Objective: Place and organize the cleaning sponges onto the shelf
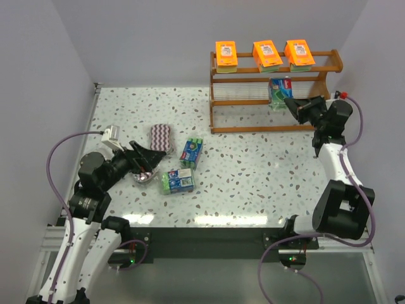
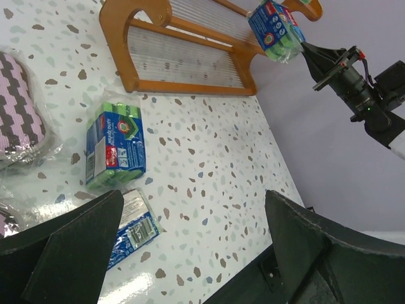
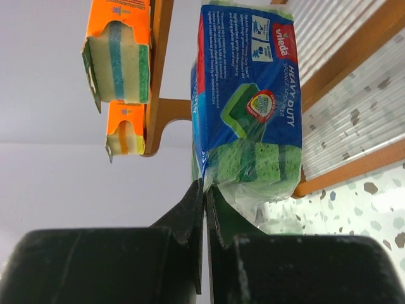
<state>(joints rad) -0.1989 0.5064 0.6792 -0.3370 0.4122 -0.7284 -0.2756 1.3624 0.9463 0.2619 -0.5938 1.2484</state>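
Speckled white terrazzo-look table (image 1: pixel 253 183) under lilac walls carries a brown wooden three-tier rack (image 1: pixel 253 129) at its far right. The right gripper (image 3: pixel 205 190) is pinched shut on the clear wrap edge of a blue-green plastic-wrapped sponge pack (image 3: pixel 250 95). This pack sits just beyond the fingertips at the rack's middle tier, near the right end. Its long axis continues the line of the fingers, with the printed face toward the wrist camera. Whether it rests on the rail is unclear. Three bright orange packs (image 1: pixel 267 53) stand on the top tier. The left gripper (image 1: pixel 147 163), fingers wide apart, hovers beside a purple-white zigzag pad bag (image 1: pixel 161 137).
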